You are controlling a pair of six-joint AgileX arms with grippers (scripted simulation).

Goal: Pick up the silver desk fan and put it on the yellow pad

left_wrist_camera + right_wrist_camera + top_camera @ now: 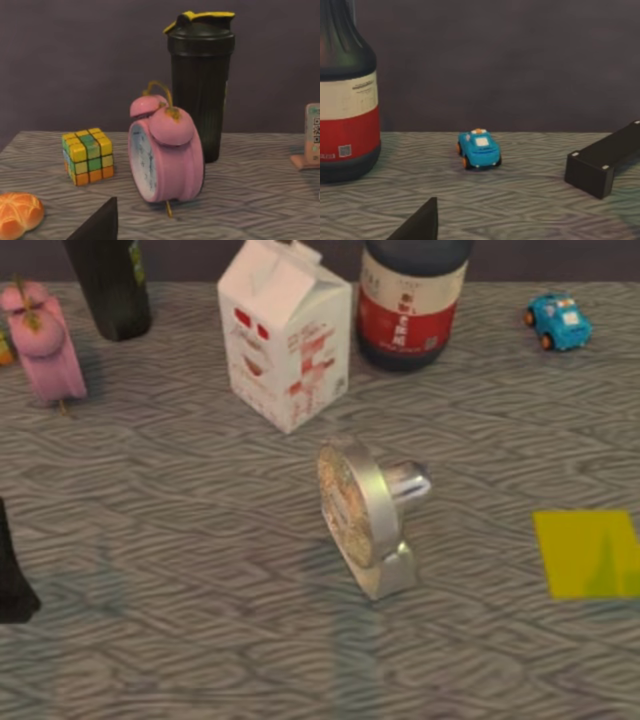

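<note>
The silver desk fan (368,515) stands untouched mid-desk; neither gripper's state can be told; the right one should descend squarely over its rim.

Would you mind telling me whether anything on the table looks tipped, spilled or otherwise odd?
Nothing stands out. The fan stands upright on its base mid-table, apart from the yellow pad at the right edge. The carton, bottle and clock all stand upright.

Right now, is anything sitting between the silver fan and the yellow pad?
Nothing visible does. The silver desk fan stands mid-table, and the yellow pad lies at the table's right edge with only bare table between them. The milk carton, dark bottle and toy car sit farther back.
</note>
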